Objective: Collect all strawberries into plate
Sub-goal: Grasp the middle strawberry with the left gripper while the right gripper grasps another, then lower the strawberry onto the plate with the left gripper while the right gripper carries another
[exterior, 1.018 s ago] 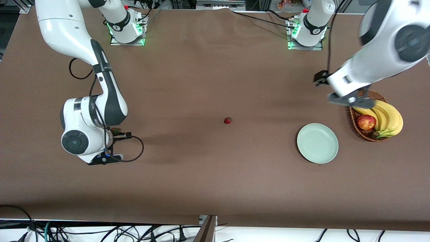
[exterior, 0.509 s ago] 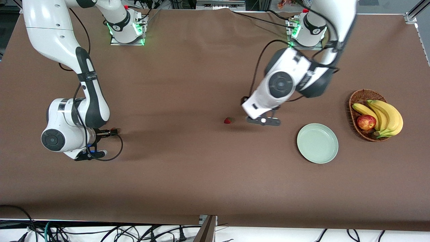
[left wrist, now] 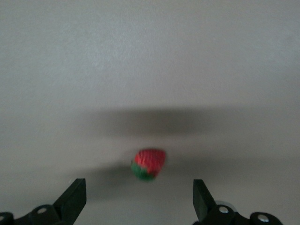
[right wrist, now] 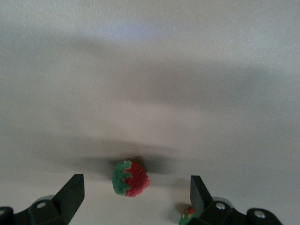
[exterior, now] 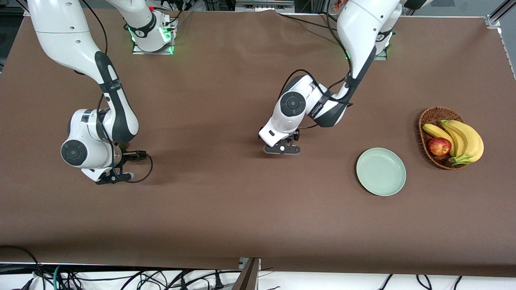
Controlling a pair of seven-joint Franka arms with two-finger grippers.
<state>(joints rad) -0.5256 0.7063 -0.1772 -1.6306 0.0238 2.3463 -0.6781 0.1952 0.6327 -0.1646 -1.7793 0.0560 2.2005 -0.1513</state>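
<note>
**Task status.** No berry has been collected: the plate is empty. All three strawberries are still on the table, so three pick-and-place cycles remain.

**Right arm's end of the table.**
- The right gripper is low over the table.
- In the right wrist view, its fingers are spread apart and hold nothing.
- One strawberry lies on the cloth between them, not yet touched.
- A second strawberry shows only in part, just beside one finger.

**Table centre.**
- The left gripper is low over the middle of the table.
- In the left wrist view, its fingers are likewise released and empty.
- The third strawberry lies between them on the cloth. The front view does not show this berry; the gripper covers it.

**Left arm's end of the table.**
- The plate is well apart from both grippers.
- The wicker basket, holding the apple and the bananas, stands near the plate and farther toward the table end.

**Change from earlier frames.**
- One second ago the left gripper was over the basket.
- Half a second ago it was beside the central berry, on the plate's side.
- It is now directly over that berry.
- The right arm has shifted only slightly.
- The plate and basket have not moved.
</note>
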